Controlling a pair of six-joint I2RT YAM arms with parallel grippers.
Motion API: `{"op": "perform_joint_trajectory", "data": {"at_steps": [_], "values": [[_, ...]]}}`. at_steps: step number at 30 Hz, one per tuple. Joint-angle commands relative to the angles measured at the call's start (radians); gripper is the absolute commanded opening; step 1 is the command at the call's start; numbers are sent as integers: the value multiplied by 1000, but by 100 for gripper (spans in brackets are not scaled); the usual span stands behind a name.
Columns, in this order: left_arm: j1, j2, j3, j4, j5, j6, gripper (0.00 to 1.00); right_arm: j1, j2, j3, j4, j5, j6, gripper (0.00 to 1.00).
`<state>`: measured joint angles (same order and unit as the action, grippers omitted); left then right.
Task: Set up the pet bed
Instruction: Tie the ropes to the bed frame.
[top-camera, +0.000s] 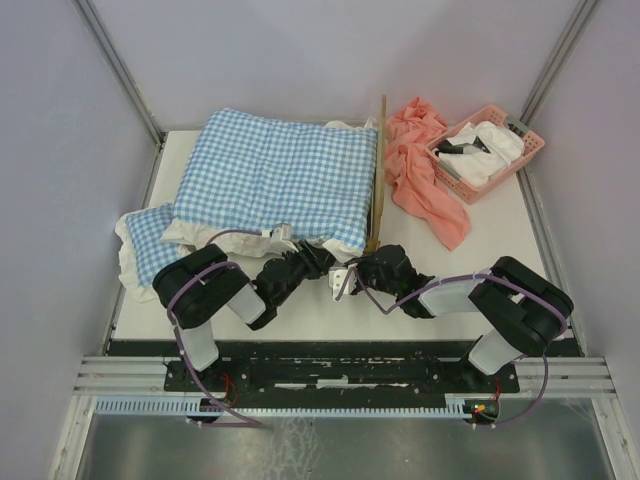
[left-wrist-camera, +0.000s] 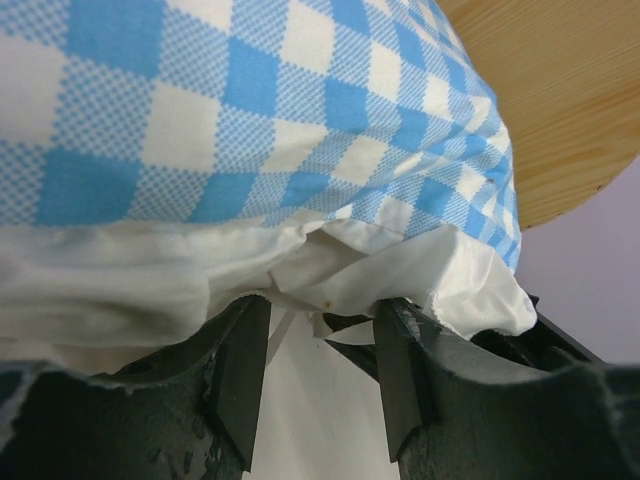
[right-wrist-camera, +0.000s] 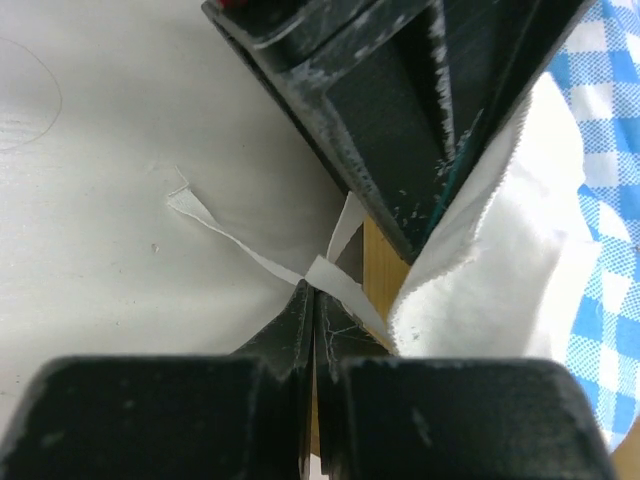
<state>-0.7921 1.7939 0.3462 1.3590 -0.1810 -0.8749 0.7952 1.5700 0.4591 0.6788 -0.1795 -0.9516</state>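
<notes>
pet bed (top-camera: 381, 160): mostly buried under checked cushion (top-camera: 275, 175)
left gripper (left-wrist-camera: 320, 370): jaws apart at cushion frill (left-wrist-camera: 200, 280)
right gripper (right-wrist-camera: 313, 295): closed, at bed's near corner
right of bed: pink cloth (top-camera: 420, 175), basket (top-camera: 527, 150)

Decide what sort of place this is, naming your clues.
Probably a robot lab test cell, not a home: plain panel walls enclose a white table, two arms are bolted to a metal rail, and the checked cushion and pink basket look like props.

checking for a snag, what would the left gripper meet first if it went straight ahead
The white frill of the checked cushion, probably just ahead of the open left gripper; depth is hard to judge.
</notes>
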Motion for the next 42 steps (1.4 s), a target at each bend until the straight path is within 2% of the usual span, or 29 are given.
{"op": "perform_joint_trajectory", "data": {"at_steps": [1, 7, 11, 13, 16, 17, 22, 26, 29, 35, 42], "values": [[3, 28, 7, 92, -14, -62, 52, -5, -16, 41, 15, -11, -5, 2], [3, 49, 8, 101, -22, -100, 49, -5, -14, 45, 10, -13, -6, 2], [3, 63, 13, 123, -23, -111, 39, -5, -14, 50, -3, -19, -6, 2], [3, 67, 18, 129, -20, -114, 30, -5, -11, 53, -20, -25, -13, 2], [3, 69, 22, 154, -9, -103, 5, -4, -9, 63, -53, -36, -30, 2], [2, 69, 20, 162, -11, -100, 3, -5, -12, 63, -63, -39, -34, 5], [4, 68, 21, 172, -22, -100, 3, -3, -62, 76, -213, -43, -87, 35], [4, 68, 37, 162, -9, -109, 3, -1, -139, 61, -351, -54, -134, 47], [5, 66, 41, 152, -6, -110, 3, 29, -172, 65, -428, -54, -213, 49], [6, 58, 40, 143, -7, -112, 3, 107, -109, 162, -583, 29, -364, 49], [9, 49, 47, 118, -3, -113, 3, 123, -22, 244, -650, 82, -467, 50]]}}
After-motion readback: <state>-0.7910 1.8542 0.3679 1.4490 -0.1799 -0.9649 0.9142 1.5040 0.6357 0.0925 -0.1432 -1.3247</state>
